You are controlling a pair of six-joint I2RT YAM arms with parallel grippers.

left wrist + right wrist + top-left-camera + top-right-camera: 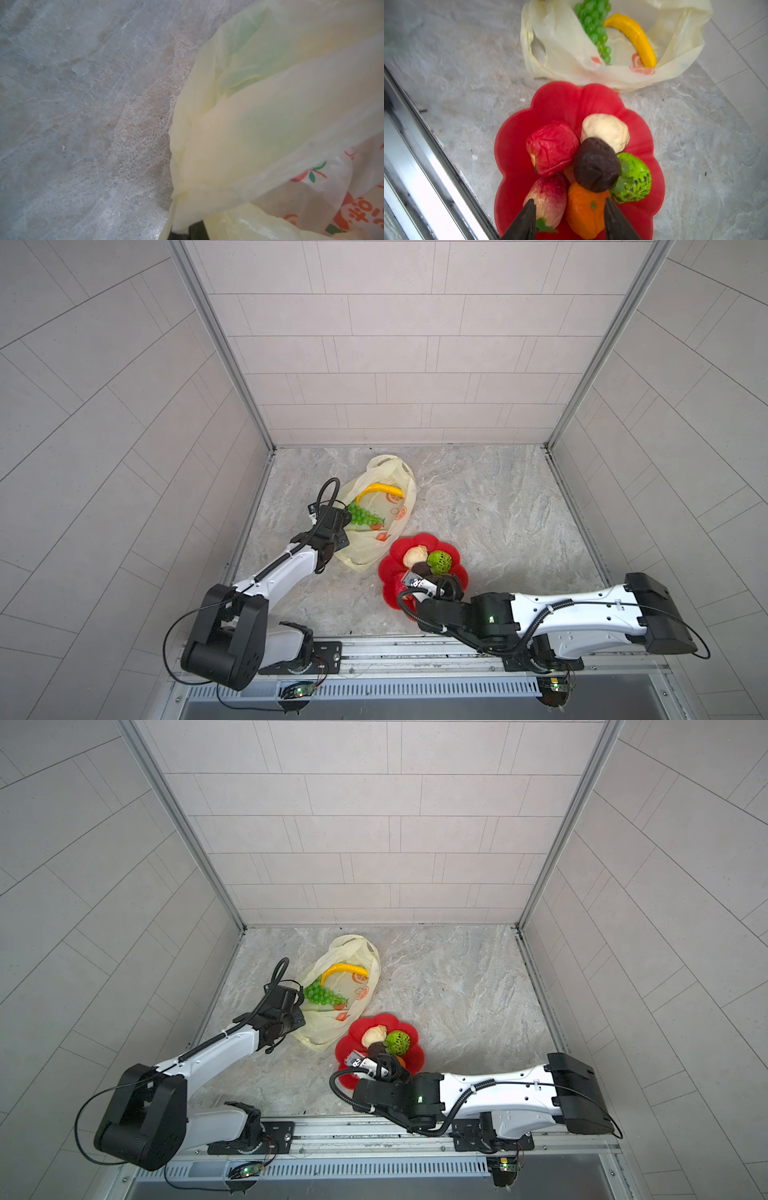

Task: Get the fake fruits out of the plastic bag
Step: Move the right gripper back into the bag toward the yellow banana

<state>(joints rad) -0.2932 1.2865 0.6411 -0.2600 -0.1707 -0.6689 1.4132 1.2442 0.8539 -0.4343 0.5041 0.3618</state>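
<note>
The pale-yellow plastic bag point(365, 547) point(270, 124) lies open on the marble floor. A yellow banana point(380, 488) point(636, 37) and a green grape bunch point(365, 515) point(596, 27) lie inside it. My left gripper point(345, 512) is shut on the bag's rim, its jaws mostly hidden by the film. My right gripper point(570, 216) hangs open just above a red flower-shaped plate point(560, 104). The strawberry point(548, 199) and orange point(585, 212) lie on the plate between its fingers. The red point(552, 147), dark brown point(596, 164), cream point(606, 131) and green netted point(635, 180) fruits are piled beside them.
Tiled walls close the marble floor on three sides. A metal rail point(374, 651) runs along the front edge, close to the red plate point(399, 549). Bare floor point(498, 510) stretches to the right of the bag and plate.
</note>
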